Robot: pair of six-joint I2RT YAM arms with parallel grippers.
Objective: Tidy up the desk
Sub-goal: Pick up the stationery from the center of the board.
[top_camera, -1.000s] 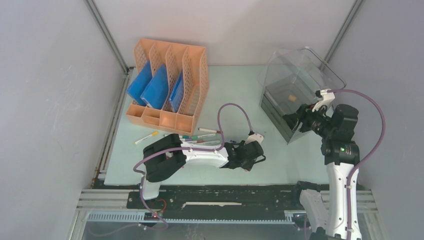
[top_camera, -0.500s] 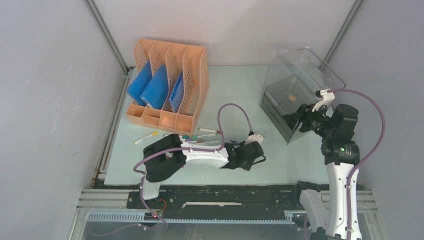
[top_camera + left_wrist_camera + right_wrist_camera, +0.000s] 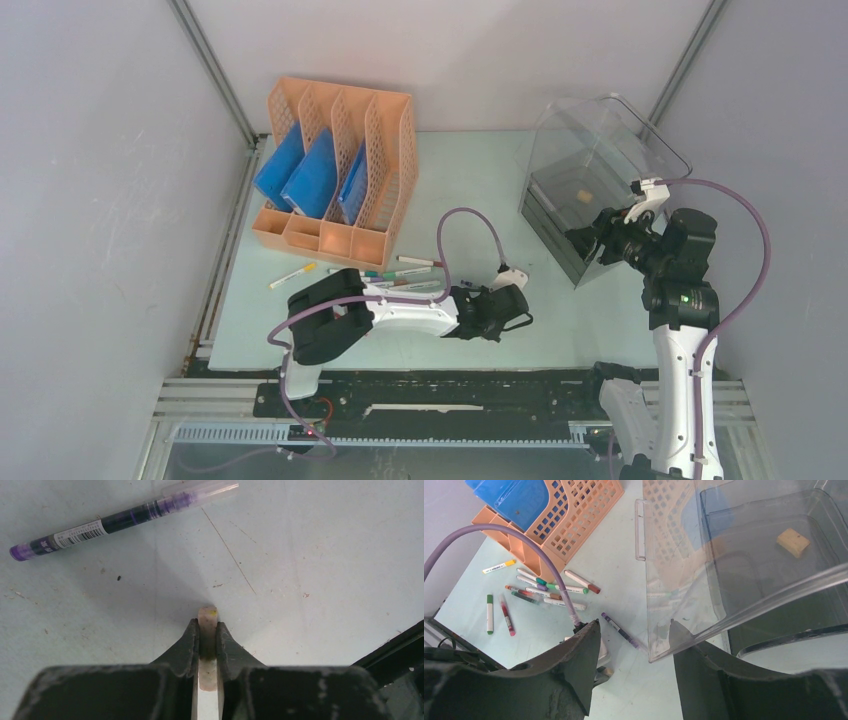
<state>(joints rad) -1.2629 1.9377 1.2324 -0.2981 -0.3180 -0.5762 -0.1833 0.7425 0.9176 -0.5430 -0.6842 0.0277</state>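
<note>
The desk (image 3: 470,170) is a pale mint-green tabletop. My left gripper (image 3: 522,320) hangs low over its front middle. In the left wrist view, that left gripper (image 3: 207,626) is shut on a small pale block (image 3: 207,616) with a yellow speck on its tip. A purple pen (image 3: 120,520) lies on the desk just beyond it. My right gripper (image 3: 585,240) is at the clear drawer box (image 3: 590,180). In the right wrist view the right gripper (image 3: 633,624) is open. One of its fingers (image 3: 672,630) shows through the pulled-out drawer's clear front wall (image 3: 674,570).
An orange file rack (image 3: 335,170) with blue folders stands at the back left. Several markers (image 3: 544,587) lie scattered in front of it, and a yellow-capped one (image 3: 292,276) sits further left. A tan block (image 3: 793,542) rests in the drawer. A black rail (image 3: 450,385) edges the desk's front.
The left jaws have closed onto the small pale block. The left wrist has not moved. The right arm has not moved.
</note>
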